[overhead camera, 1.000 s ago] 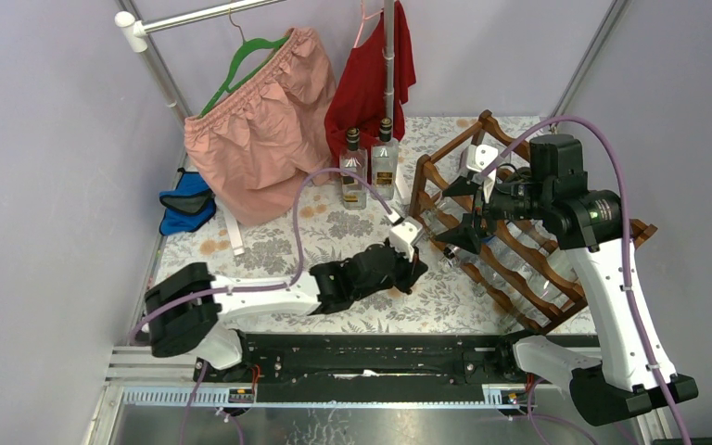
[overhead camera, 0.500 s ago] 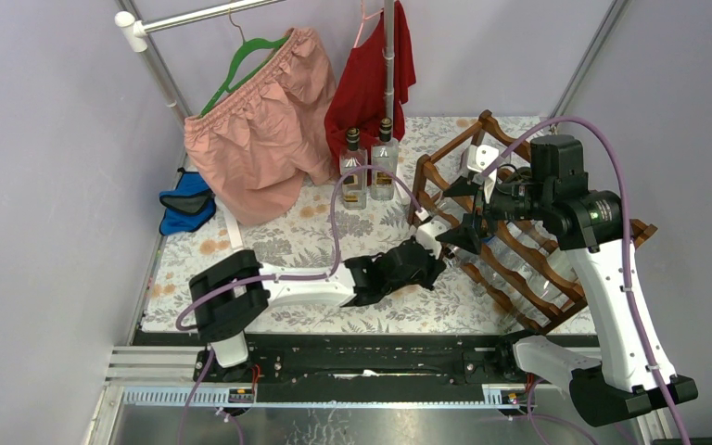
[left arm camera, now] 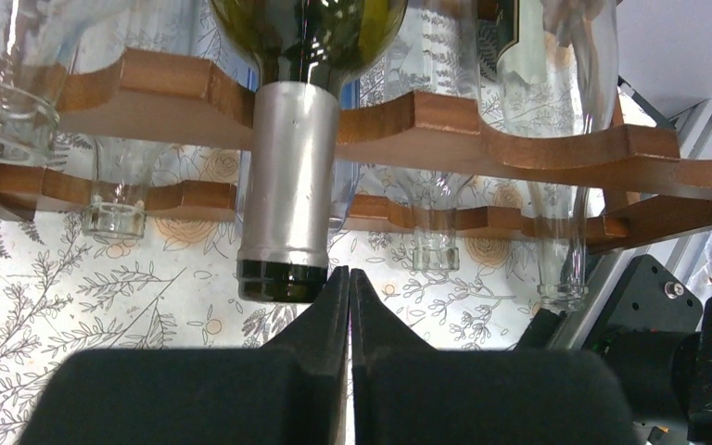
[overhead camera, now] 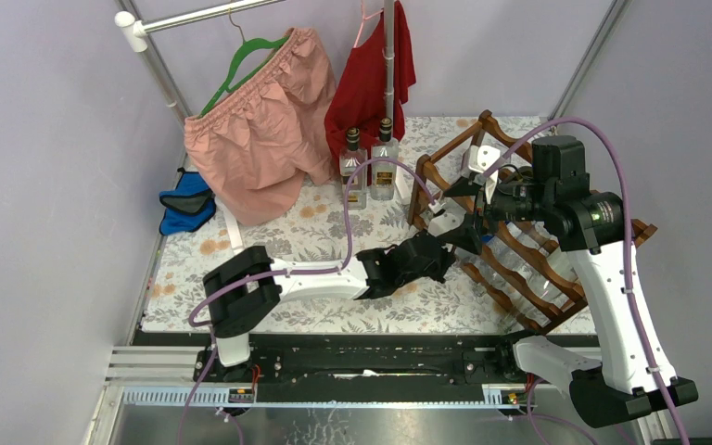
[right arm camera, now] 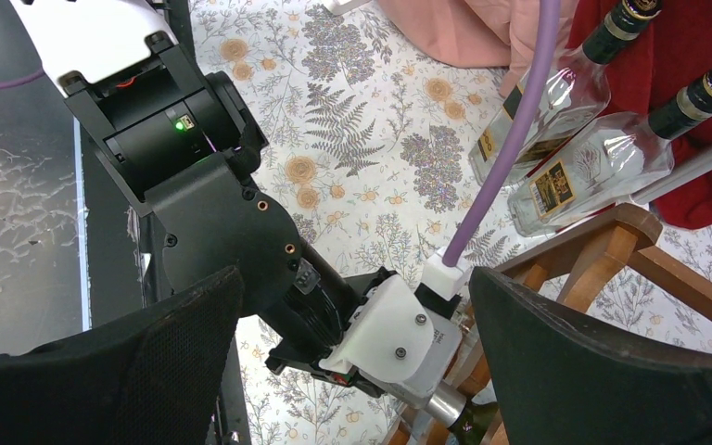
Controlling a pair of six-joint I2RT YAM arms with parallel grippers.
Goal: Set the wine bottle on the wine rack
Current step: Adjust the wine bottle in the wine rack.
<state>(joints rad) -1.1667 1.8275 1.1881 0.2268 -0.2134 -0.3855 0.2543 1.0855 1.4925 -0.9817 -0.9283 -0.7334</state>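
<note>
The dark green wine bottle point(left arm camera: 285, 195) with a silver foil neck lies in the reddish-brown wine rack point(left arm camera: 482, 125), its neck sticking out over a scalloped rail. My left gripper point(left arm camera: 349, 273) is shut and empty, its tips right beside the bottle's mouth. In the top view the left gripper point(overhead camera: 451, 246) reaches the rack's point(overhead camera: 519, 269) near left end. My right gripper point(overhead camera: 464, 211) hovers open above that spot. In the right wrist view its open fingers point(right arm camera: 158, 362) frame the left wrist and the bottle's neck point(right arm camera: 454, 414).
Several clear empty bottles point(left arm camera: 116, 199) lie in the rack's lower tier. Two clear liquor bottles point(overhead camera: 369, 167) stand behind, by the rack's left end. Pink shorts point(overhead camera: 260, 120) and a red garment point(overhead camera: 371, 74) hang on a rail. A blue item point(overhead camera: 185, 204) lies far left.
My left arm has stretched to the right until its shut gripper reached the rack's left end. The right arm has not moved.
</note>
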